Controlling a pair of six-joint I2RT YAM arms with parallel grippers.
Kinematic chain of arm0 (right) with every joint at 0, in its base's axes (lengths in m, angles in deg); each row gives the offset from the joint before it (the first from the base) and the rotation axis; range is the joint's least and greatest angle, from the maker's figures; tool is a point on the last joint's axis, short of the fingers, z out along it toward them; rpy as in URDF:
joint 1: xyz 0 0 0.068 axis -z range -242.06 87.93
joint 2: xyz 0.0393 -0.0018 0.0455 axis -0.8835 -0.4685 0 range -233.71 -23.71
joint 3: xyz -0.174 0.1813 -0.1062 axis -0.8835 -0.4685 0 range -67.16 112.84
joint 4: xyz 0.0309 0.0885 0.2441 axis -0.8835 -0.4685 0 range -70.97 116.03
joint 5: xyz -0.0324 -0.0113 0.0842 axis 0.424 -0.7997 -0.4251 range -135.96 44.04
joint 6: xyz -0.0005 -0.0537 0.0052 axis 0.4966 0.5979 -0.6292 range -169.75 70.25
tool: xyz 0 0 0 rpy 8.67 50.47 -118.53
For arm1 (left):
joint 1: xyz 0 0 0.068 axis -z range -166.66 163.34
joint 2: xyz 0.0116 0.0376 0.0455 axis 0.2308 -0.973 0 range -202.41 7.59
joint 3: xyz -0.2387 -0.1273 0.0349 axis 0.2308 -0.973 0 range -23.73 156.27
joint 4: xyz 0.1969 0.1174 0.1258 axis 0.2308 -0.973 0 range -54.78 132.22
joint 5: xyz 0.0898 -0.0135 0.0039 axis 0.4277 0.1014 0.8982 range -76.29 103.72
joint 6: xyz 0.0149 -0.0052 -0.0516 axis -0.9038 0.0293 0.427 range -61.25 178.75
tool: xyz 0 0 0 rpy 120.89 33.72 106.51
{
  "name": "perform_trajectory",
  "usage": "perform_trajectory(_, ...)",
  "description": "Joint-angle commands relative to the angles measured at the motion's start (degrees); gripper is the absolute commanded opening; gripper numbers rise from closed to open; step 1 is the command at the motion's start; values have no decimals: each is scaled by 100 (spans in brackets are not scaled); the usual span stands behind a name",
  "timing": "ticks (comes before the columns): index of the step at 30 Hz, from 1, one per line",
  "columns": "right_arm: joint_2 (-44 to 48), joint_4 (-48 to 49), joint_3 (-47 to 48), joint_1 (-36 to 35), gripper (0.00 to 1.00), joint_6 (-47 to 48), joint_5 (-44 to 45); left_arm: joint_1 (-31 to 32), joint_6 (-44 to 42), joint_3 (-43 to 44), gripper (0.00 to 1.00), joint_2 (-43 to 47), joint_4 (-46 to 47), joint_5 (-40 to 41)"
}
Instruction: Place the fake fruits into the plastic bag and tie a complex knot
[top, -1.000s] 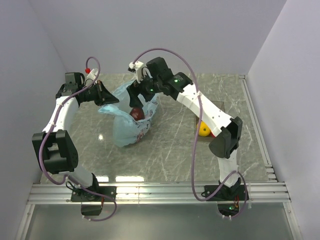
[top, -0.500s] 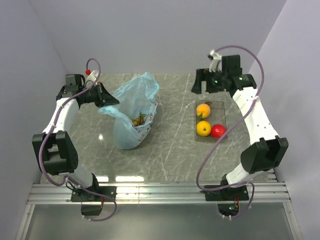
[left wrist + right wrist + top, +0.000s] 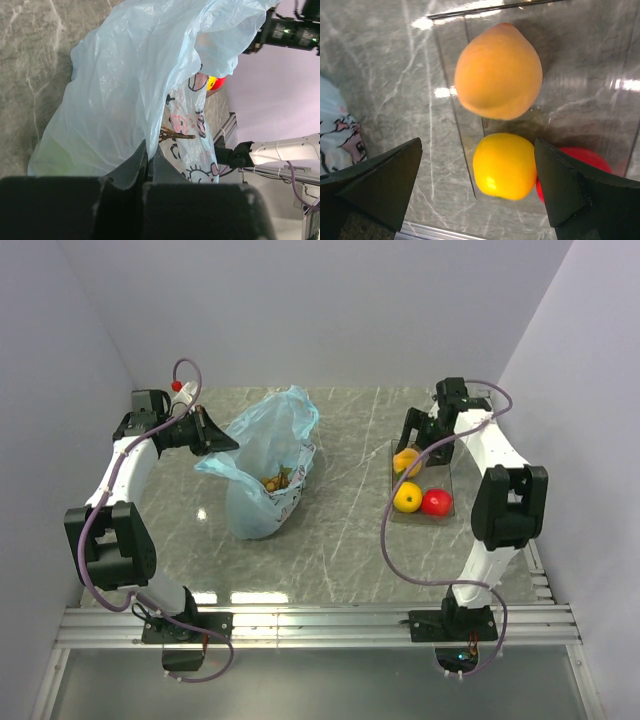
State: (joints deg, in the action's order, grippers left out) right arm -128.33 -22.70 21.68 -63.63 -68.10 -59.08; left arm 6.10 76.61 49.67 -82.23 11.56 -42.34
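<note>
The light-blue plastic bag stands open at the left. My left gripper is shut on its rim; in the left wrist view the jaws pinch the thin plastic. A bunch of small brown balls lies inside the bag, and its stalk shows uncovered in the bag's open mouth. My right gripper is open and empty above the clear tray. In the tray lie an orange fruit, a yellow fruit between my open fingers, and a red fruit, partly hidden.
The tray sits on the grey marble table at the right. Walls close in the table on the left, back and right. A metal rail runs along the near edge.
My right arm has swung from the bag's mouth over to the tray on the right and now hovers open above the fruits. The left gripper still holds the bag's rim.
</note>
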Motion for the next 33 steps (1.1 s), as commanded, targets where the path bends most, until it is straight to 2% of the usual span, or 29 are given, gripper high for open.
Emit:
perform_trajectory(1, -321, 179, 160, 86, 100, -441, 108, -5, -81, 25, 1, 211, 121, -55)
perform_trajectory(11, -876, 689, -68, 130, 100, -617, 161, 4, -82, -55, 1, 211, 156, -29)
perform_trajectory(18, -1043, 839, -279, 481, 100, -618, 196, -5, -117, 51, 1, 176, 86, -11)
perform_trajectory(22, -982, 848, -323, 534, 88, -424, 161, -5, -108, 69, 1, 149, 77, -20)
perform_trajectory(23, -929, 865, -341, 534, 78, -363, 74, -5, -108, 69, 1, 149, 95, -20)
perform_trajectory(25, -650, 856, -376, 534, 70, -213, -93, -5, -99, 69, 1, 149, 95, -29)
perform_trajectory(30, 439, 1005, -175, 359, 61, 190, -1041, -5, -73, 60, 1, 175, 121, -46)
perform_trajectory(33, 845, 1059, 343, -211, 59, 488, -1692, -5, 32, 51, 1, 184, 182, -81)
